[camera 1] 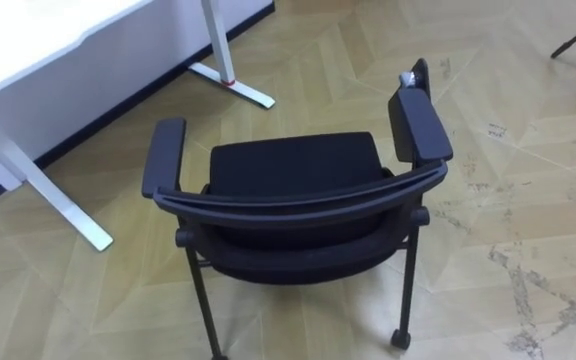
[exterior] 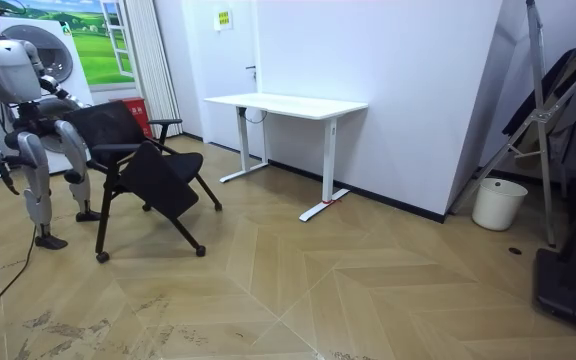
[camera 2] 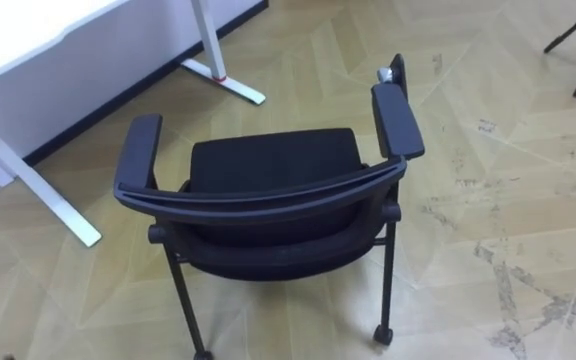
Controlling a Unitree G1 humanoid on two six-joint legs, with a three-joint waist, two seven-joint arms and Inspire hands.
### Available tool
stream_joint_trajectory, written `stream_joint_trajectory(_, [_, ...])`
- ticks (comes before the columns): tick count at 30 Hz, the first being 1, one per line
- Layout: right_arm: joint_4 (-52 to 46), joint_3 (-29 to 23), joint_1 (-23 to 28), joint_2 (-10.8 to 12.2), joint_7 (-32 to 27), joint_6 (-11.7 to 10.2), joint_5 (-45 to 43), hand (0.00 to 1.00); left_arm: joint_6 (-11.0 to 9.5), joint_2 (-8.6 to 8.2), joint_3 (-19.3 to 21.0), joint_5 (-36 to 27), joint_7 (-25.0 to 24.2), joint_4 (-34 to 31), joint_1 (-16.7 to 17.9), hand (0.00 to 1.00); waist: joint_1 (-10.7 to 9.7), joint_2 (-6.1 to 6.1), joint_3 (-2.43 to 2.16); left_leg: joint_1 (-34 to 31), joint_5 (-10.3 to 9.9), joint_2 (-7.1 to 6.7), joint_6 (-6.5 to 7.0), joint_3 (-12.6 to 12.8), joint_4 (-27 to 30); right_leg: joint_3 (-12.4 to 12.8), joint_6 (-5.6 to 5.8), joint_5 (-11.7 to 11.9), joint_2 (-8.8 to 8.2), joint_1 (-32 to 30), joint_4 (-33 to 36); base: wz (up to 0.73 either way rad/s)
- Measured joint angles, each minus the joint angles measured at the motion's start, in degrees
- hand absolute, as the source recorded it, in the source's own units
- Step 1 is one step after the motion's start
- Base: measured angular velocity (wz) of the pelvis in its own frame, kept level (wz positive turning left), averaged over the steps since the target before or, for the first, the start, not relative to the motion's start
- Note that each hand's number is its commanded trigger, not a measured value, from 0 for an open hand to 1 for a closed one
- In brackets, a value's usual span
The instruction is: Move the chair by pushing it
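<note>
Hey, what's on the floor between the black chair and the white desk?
Nothing. Bare wooden floor separates the chair from the desk, clearest in the room view.

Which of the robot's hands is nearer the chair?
Left, apparently. The left hand is up close behind the chair; the right hand hangs low on the robot's far side, clear of it.

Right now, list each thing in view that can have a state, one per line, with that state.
Chair: upright on the floor, seat bare, standing apart from the desk.
Desk: standing by the wall, chair not under it.
Bucket: upright on the floor by the wall.
</note>
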Motion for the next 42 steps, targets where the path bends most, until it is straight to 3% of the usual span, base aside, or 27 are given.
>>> stream_joint_trajectory(6, [0.53, 0.04, -0.72, -0.74, 0.03, 0.01, -0.71, 0.00, 0.33, 1.51, -0.08, 10.00, 2.29, -5.94, -2.35, 0.00, -0.13, 0.72, -0.13, -0.29, -0.22, -0.01, 0.06, -0.09, 0.23, -0.03, -0.01, 0.00, 0.01, -0.12, 0.10, 0.01])
stream_joint_trajectory(11, [0.38, 0.05, -1.40, -1.18, -1.15, 0.02, -1.00, 0.00, 0.46, 2.93, -0.52, 18.17, 5.00, -17.12, -2.41, 0.00, -0.14, 1.12, -0.27, -0.91, -0.32, -0.01, 0.04, -0.17, 0.32, -0.19, -0.01, 0.00, 0.01, -0.54, 0.04, 0.02])
stream_joint_trajectory(17, [0.37, 0.07, -1.96, -1.20, -0.53, 0.00, -1.34, 0.00, 1.61, 3.02, -2.88, 30.01, 4.73, -26.29, -2.44, 0.00, -0.40, 1.05, -0.27, -0.75, -0.32, -0.02, 0.03, -0.37, 0.21, -0.20, -0.02, 0.01, 0.10, -0.38, -0.02, 0.00])
stream_joint_trajectory(23, [0.38, 0.13, -1.98, -1.24, 0.12, 0.00, -1.13, 0.00, 2.44, 3.03, -4.86, 33.80, 4.56, -34.33, -2.43, 0.00, -0.76, 0.57, -0.28, -0.86, -0.32, -0.02, 0.03, -0.45, 0.31, -0.36, -0.03, 0.01, 0.09, -0.42, 0.03, 0.00])
stream_joint_trajectory(28, [0.62, 2.17, -1.92, -1.35, 0.19, -0.01, -1.48, 0.00, 2.99, 3.04, -7.13, 37.10, 4.26, -35.05, -2.43, 0.00, -1.60, 0.07, -0.09, -1.01, -0.32, -0.02, 0.03, -0.50, 0.53, -0.29, -0.04, 0.02, 0.08, -0.47, 0.08, 0.00])
stream_joint_trajectory(33, [1.35, 2.21, -2.17, -1.25, 0.68, -0.05, -0.63, 0.00, 3.07, 3.07, -8.21, 42.66, 2.58, -37.89, -2.43, 0.00, -1.82, -0.24, -0.33, -2.08, -0.33, -0.01, 0.05, -0.61, 0.90, -0.35, -0.12, 0.13, 0.07, -0.97, 0.12, 0.01])
stream_joint_trajectory(42, [2.28, 2.73, -3.50, -1.27, 1.43, -0.49, -0.47, 0.00, 3.80, 3.95, -14.16, 48.36, -3.87, -47.18, -2.61, 0.00, -2.80, 1.40, -0.24, -2.14, -0.32, -0.01, 0.06, -1.08, 0.93, -0.90, -0.16, 0.21, 0.09, -0.95, 0.11, 0.03])
